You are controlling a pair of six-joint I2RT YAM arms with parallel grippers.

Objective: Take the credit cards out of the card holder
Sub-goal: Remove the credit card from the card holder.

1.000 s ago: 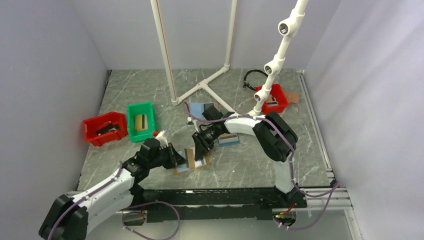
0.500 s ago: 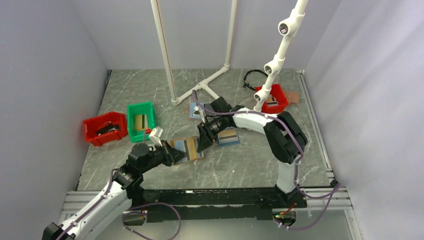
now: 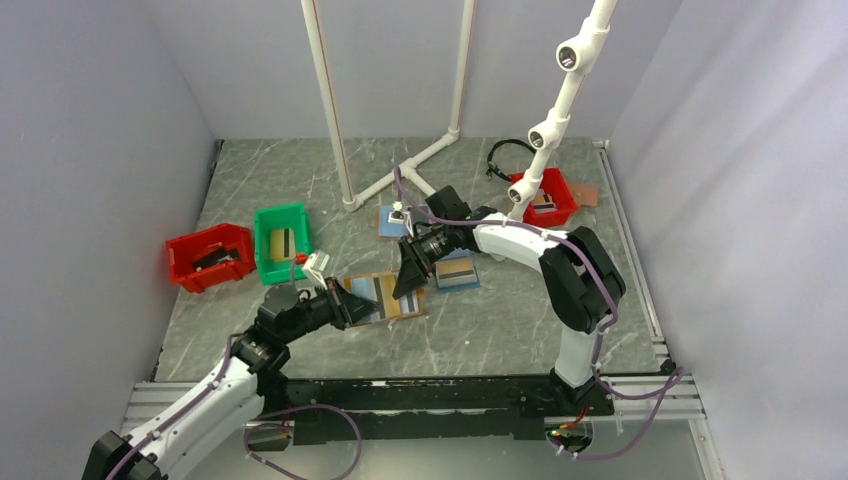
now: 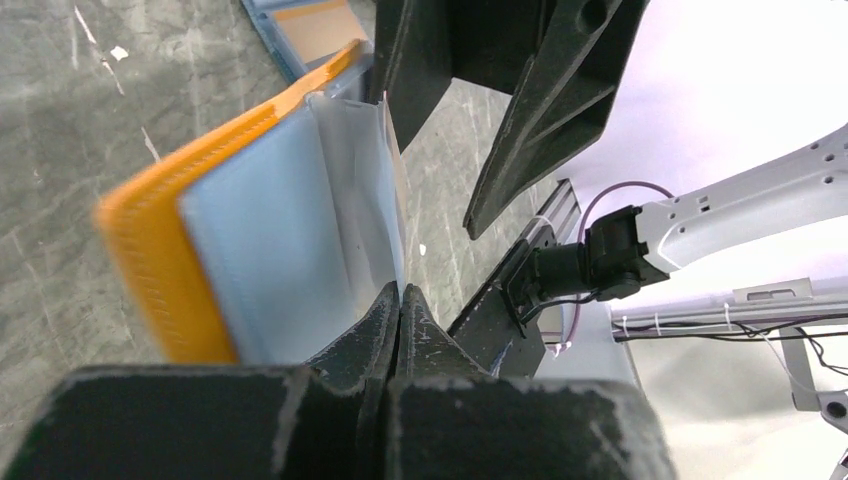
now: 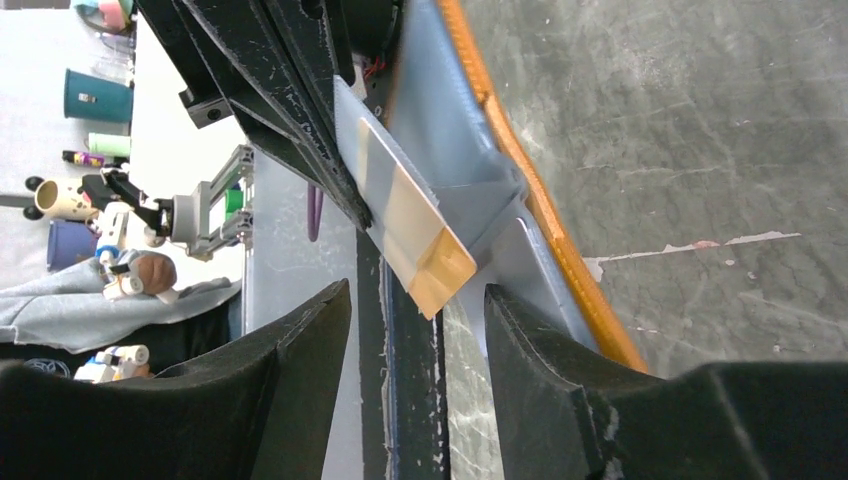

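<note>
**Card holder pinched open, card poking out**

Left gripper [image 4: 400, 300] clenched on the inner sleeve of the open card holder [image 3: 385, 297] at mid-table; right gripper [image 5: 412, 300] released, jaws apart around a tan-ended card [image 5: 400, 215] protruding from its pocket; green bin [image 3: 281, 243] holds a tan card.

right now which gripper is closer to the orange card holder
Left. The left gripper is clamped on the card holder; the right gripper hovers open at its opposite side, not gripping it.
</note>
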